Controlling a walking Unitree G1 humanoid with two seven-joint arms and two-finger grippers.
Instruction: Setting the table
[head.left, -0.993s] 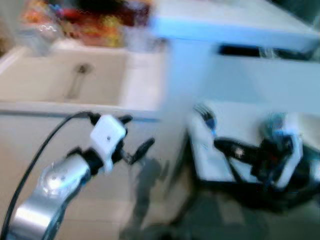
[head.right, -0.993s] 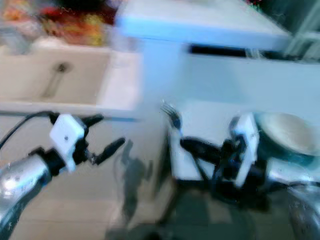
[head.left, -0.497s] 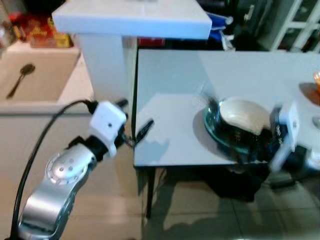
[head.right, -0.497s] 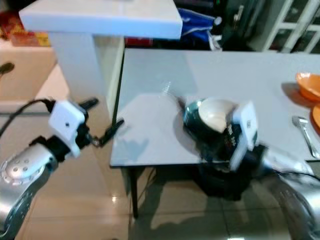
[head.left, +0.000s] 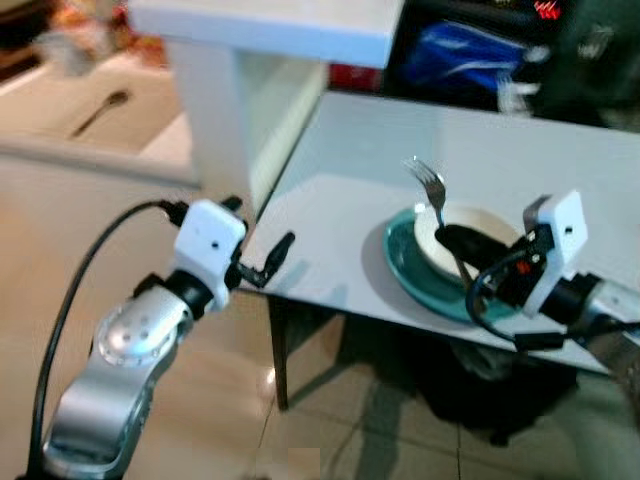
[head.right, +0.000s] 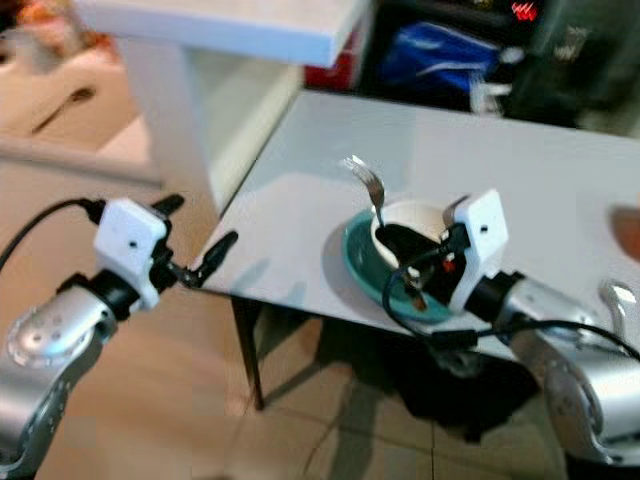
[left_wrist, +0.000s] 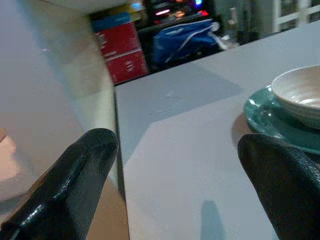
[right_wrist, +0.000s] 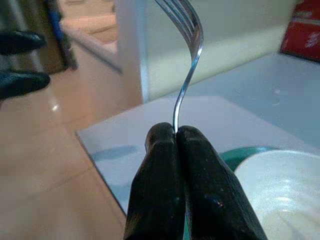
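A white table (head.left: 340, 190) stands before the robot, and near its front edge sits a teal plate (head.left: 400, 262) with a white bowl (head.left: 480, 222) resting on it. The right gripper (right_wrist: 176, 134) hangs over the bowl's near side, its two black fingers pressed together on the handle of a fork (right_wrist: 186, 55), which rises upright from the pinch with its tines curving at the top; the lower handle sticks out below the fingers. From the head, the fork's tines (head.left: 428, 180) stand above the bowl's far rim, while the gripper and its cable cover the front of the bowl and part of the plate. The left gripper (head.left: 262, 268) hovers off the table's left corner, just beside the edge and touching nothing; its fingers (left_wrist: 75, 175) are spread wide, and between them the wrist camera looks across the tabletop toward the plate and bowl. Beyond the table's far edge a blue bag (left_wrist: 187, 40) and a red box (left_wrist: 122, 57) are blurred, as are dark shapes further right. Left of the table rises a white pillar (head.left: 225, 110), and beyond it a beige counter (head.left: 70, 130) carries a spoon (head.left: 98, 108), soft and hard to make out.
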